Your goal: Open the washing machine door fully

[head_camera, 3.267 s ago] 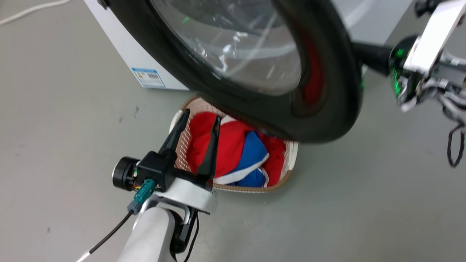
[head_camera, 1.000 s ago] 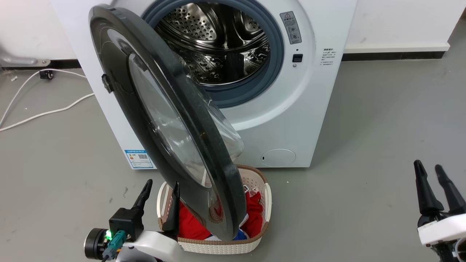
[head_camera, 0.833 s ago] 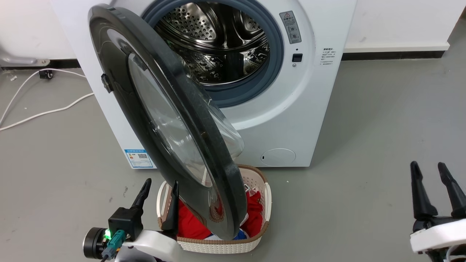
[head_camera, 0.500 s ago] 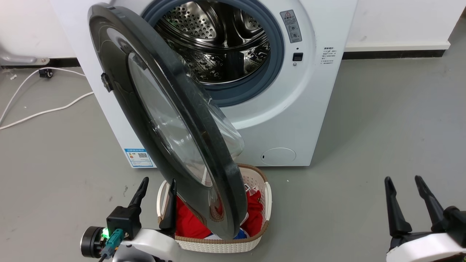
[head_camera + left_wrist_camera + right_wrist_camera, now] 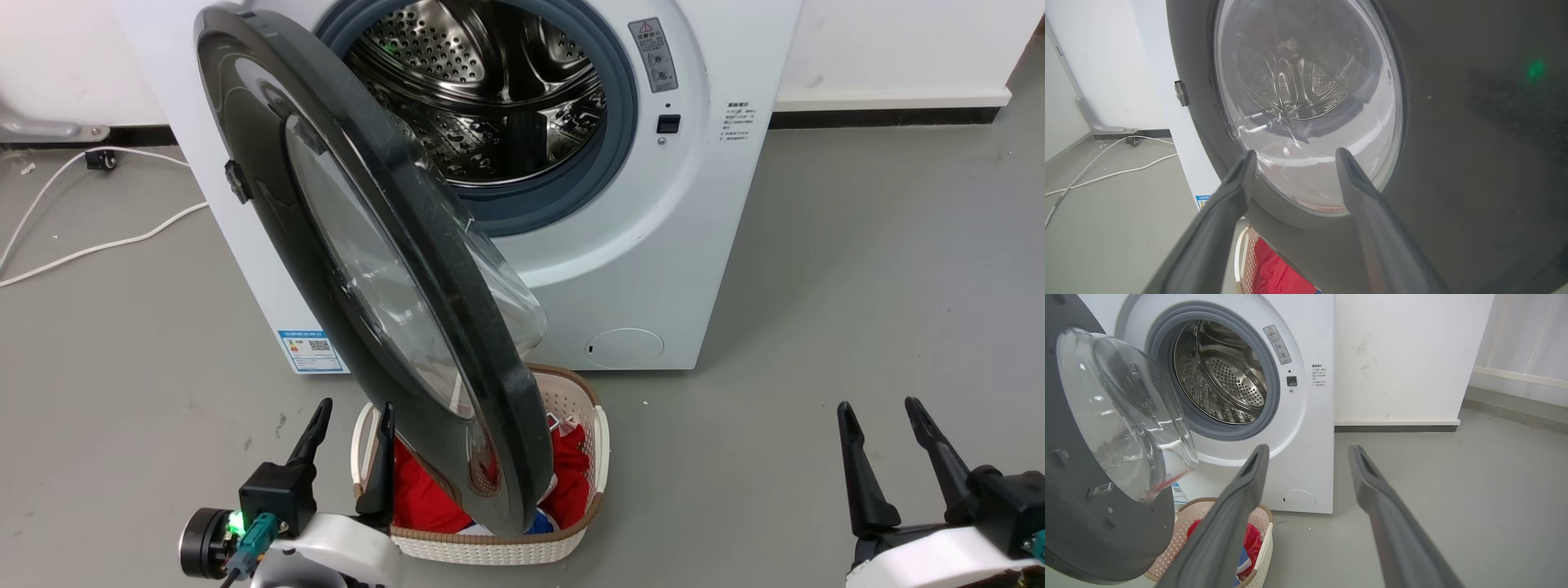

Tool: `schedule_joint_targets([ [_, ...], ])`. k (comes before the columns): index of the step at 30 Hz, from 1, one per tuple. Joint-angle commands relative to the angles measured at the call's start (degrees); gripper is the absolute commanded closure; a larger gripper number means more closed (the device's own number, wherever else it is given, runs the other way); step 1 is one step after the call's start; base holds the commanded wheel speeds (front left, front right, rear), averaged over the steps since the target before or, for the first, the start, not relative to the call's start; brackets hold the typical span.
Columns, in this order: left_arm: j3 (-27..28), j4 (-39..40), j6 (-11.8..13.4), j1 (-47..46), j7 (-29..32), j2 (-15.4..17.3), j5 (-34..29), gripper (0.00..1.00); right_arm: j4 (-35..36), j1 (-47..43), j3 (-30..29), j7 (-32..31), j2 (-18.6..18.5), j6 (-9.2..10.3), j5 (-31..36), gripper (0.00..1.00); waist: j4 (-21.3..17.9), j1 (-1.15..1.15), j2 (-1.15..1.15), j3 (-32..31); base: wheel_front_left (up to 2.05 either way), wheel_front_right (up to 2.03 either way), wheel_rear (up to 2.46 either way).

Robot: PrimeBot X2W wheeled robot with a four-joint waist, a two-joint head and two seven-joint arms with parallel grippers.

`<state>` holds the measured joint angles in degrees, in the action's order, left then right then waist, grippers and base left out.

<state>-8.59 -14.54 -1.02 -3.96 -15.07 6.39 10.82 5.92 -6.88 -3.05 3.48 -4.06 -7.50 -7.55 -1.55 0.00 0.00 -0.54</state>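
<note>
Washing machine door point(image 5: 367, 269) — glossy black, glass-bowled — ajar; left fingers point(image 5: 310, 441), right fingers point(image 5: 856, 465) spread.

Light: bright, even, diffuse | Shadow: soft, on smooth grey floor point(image 5: 792, 269) right of big white front-loading washing machine point(image 5: 653, 269) | Glare: white streaks on the glass of its round glossy black door point(image 5: 1453, 163), green dot on rim | Focus: my left gripper point(image 5: 1295, 151), long dark fingers point(image 5: 1220, 228) blurred close up | Edges: wrist views bow.

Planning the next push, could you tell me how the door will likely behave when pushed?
The door looks rigid and hinged, so it should swing, not flex. Its glossy face may prove slippery. The thick glass bowl suggests weight.
</note>
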Motion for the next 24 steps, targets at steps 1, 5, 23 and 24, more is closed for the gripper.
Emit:
schedule_joint_targets([
  [1, 0.0, -0.1, 0.0, -0.7, -0.1, 0.2, 0.2, 0.0, 0.3, -0.1, 0.2, -0.2, 0.2, 0.01, 0.2, 0.0, 0.0, 0.0, 0.0, 0.0, 0.0, 0.0, 0.0],
  [5, -0.1, -0.4, -0.3, -0.6, -0.1, 0.2, 0.7, 0.58, 0.0, 0.0, 0.2, -0.2, 0.2, 0.01, 0.4, 0.0, 0.0, 0.0, 0.0, 0.0, 0.0, 0.0, 0.0],
  [23, 1.4, 12.3, 2.4, -5.3, -0.1, 0.1, 0.4, 1.0, -0.2, 0.7, -0.9, -0.4, 0.7, 0.01, 0.9, 0.0, 1.4, 0.0, 0.0, 0.3, 0.0, 0.0, 0.0],
  [24, 1.3, 14.2, 2.7, -6.0, -0.1, -0.1, 0.1, 1.0, -0.2, 0.8, -1.0, -0.4, 0.7, 0.01, 1.0, 0.0, 1.5, 0.0, 0.0, 0.3, 0.0, 0.0, 0.0],
])
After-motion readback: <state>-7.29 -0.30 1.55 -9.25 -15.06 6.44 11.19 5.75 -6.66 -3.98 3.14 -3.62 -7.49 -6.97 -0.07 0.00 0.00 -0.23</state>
